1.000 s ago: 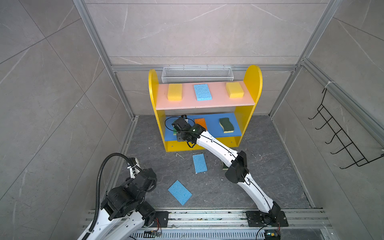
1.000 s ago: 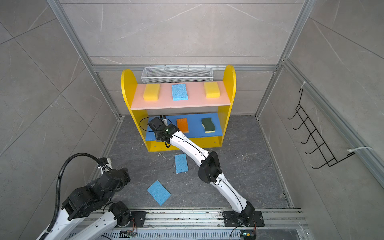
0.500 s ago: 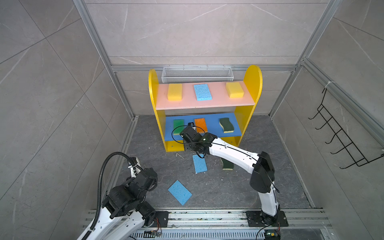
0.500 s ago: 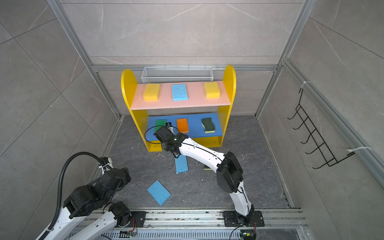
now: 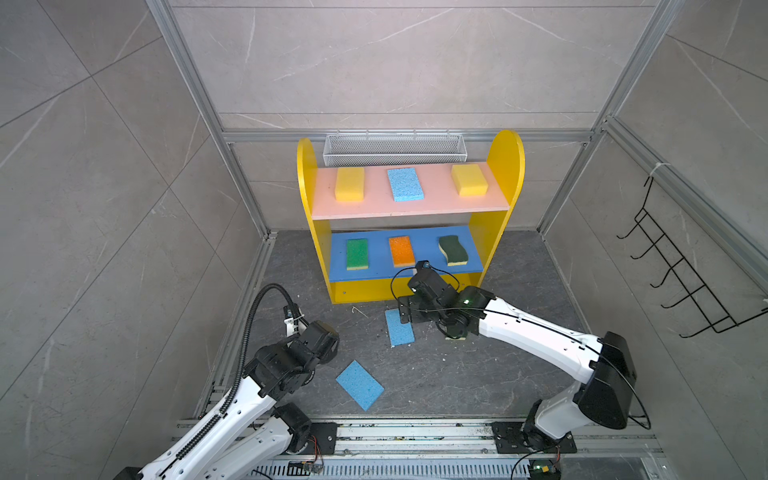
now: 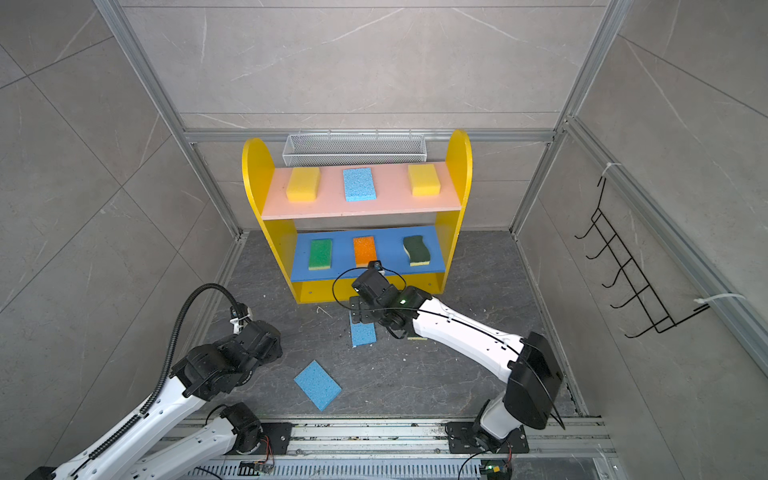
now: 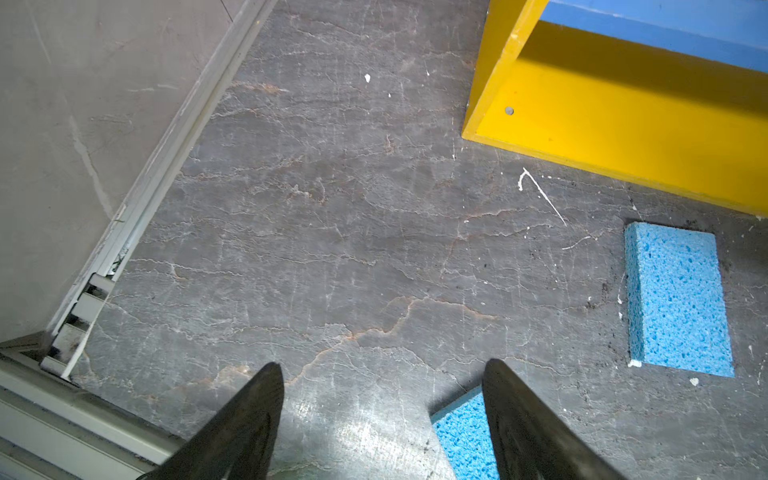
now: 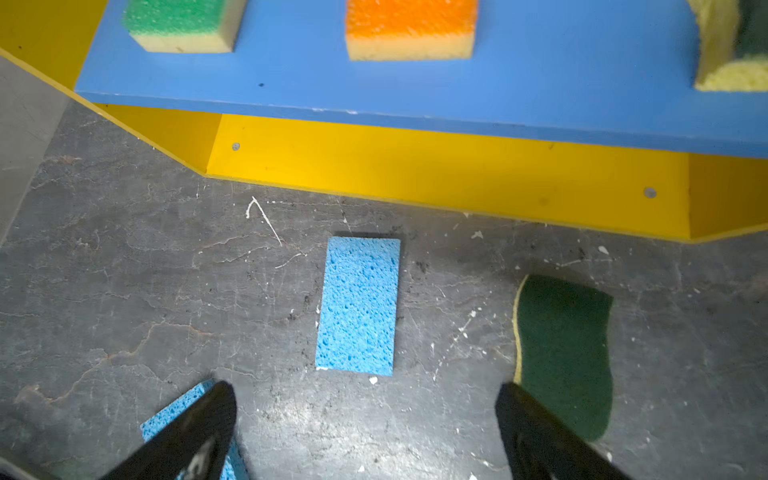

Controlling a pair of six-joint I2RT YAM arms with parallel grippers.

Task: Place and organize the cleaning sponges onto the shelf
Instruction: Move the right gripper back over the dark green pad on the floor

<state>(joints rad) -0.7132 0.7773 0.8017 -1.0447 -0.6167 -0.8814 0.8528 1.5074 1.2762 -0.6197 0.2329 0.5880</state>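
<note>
We see the right arm (image 5: pixel 536 336) stretched low from lower right toward frame centre, jaws spread empty by a light blue sponge (image 5: pixel 401 332) before the shelf (image 5: pixel 505 158), while the left arm (image 5: pixel 245 401) crouches lower left, jaws likewise released.

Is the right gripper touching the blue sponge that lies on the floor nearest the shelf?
Apart. In the right wrist view the right gripper is open, and bare floor shows between each jaw and the blue sponge.
</note>
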